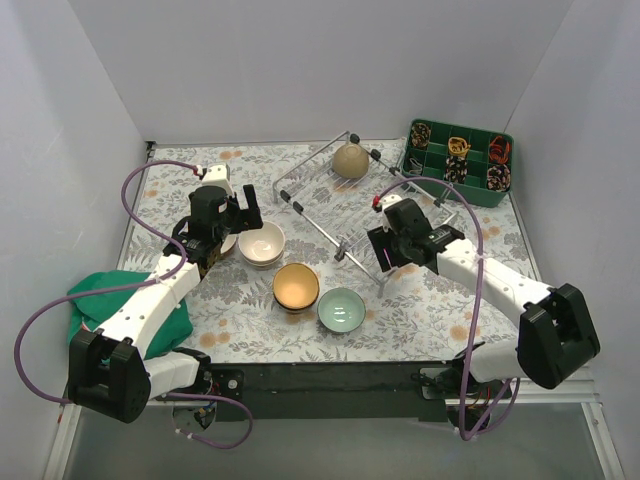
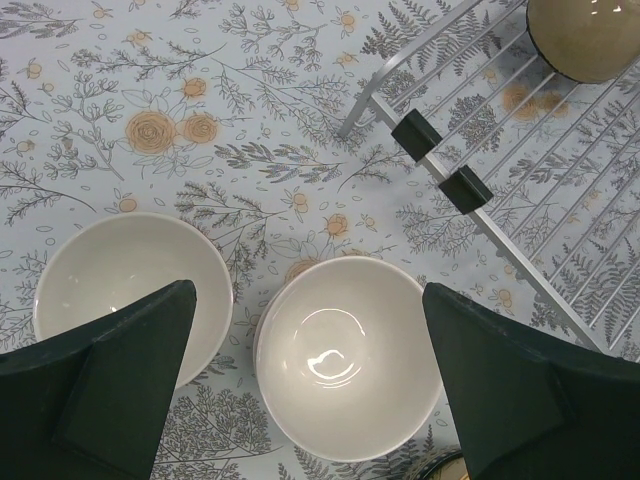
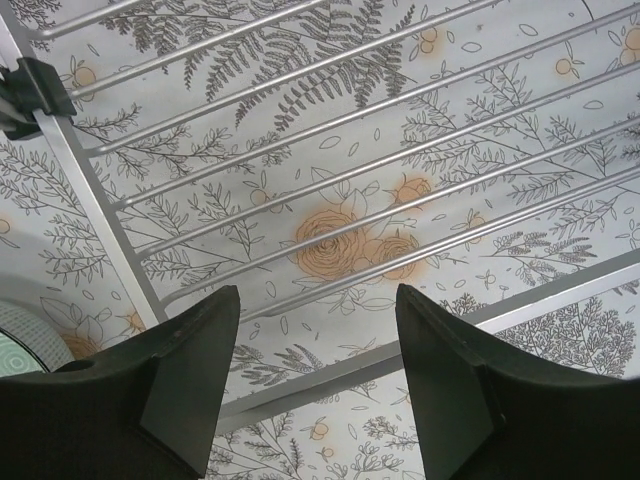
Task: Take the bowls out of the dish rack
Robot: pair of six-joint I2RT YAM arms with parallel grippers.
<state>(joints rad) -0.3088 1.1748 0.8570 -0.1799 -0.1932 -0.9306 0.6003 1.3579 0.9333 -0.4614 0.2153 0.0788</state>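
Observation:
The silver wire dish rack (image 1: 330, 205) lies at the back middle, with one tan bowl (image 1: 350, 160) upside down at its far end. On the table stand a cream bowl (image 1: 261, 243) stacked on another, a second cream bowl (image 1: 228, 244), a tan bowl with a dark outside (image 1: 296, 286) and a celadon green bowl (image 1: 341, 310). My left gripper (image 1: 243, 212) is open and empty above the cream bowl (image 2: 345, 355), with the other cream bowl (image 2: 130, 285) beside it. My right gripper (image 1: 383, 250) is open and empty over the rack's (image 3: 95, 190) near edge.
A green compartmented tray (image 1: 458, 160) with small items stands at the back right. A green cloth (image 1: 120, 300) lies at the front left under my left arm. White walls close in the floral table on three sides.

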